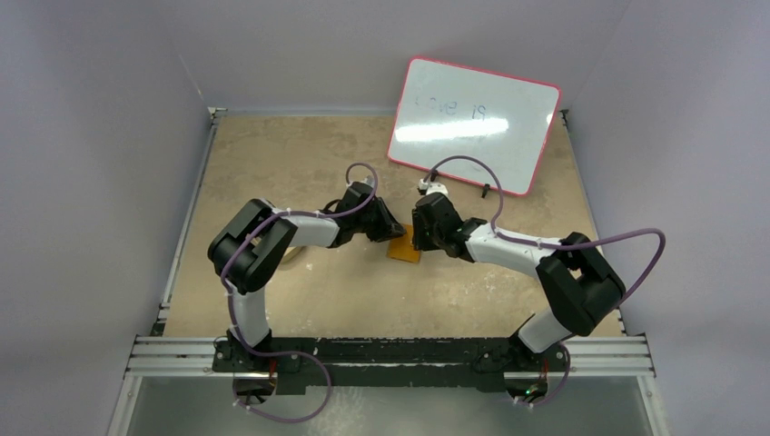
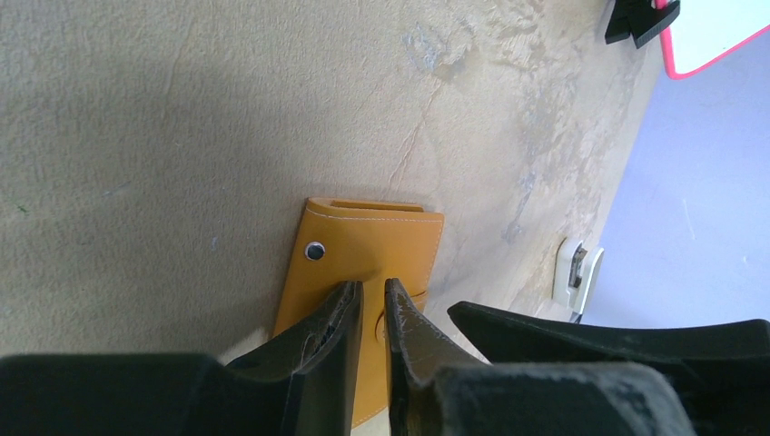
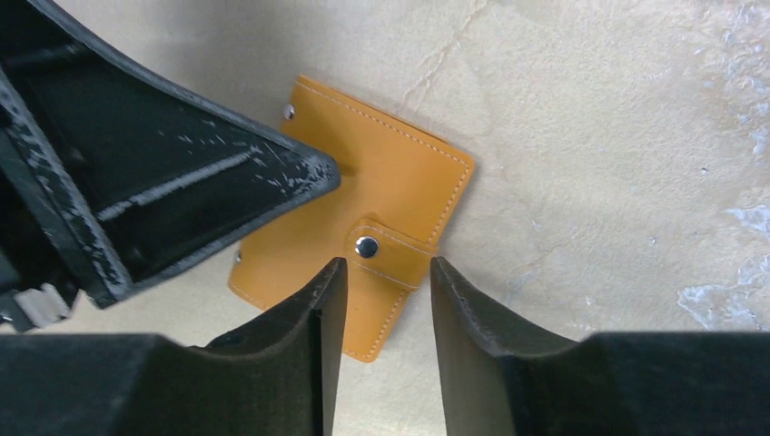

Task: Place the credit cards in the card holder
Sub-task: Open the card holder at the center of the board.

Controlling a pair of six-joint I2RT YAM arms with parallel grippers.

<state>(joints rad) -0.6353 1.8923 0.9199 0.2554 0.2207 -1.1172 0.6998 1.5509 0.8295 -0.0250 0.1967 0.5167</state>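
Tan, mottled table (image 1: 363, 300) carries the closed orange wallet (image 3: 399, 173) at its middle, both arms crowding over it, with a whiteboard (image 1: 472, 125) propped at the far edge. Left gripper (image 2: 372, 304) rests its tips on the wallet, nearly pinched together and gripping nothing. Right gripper (image 3: 381, 272) hangs parted and empty, its fingers either side of the snap tab (image 3: 386, 252).

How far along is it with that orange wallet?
The orange-brown leather wallet lies folded, tab snapped. No cards show anywhere; whether they're inside is unclear. The left gripper, nearly closed, and the open right gripper both sit at it. If filled, nothing remains.
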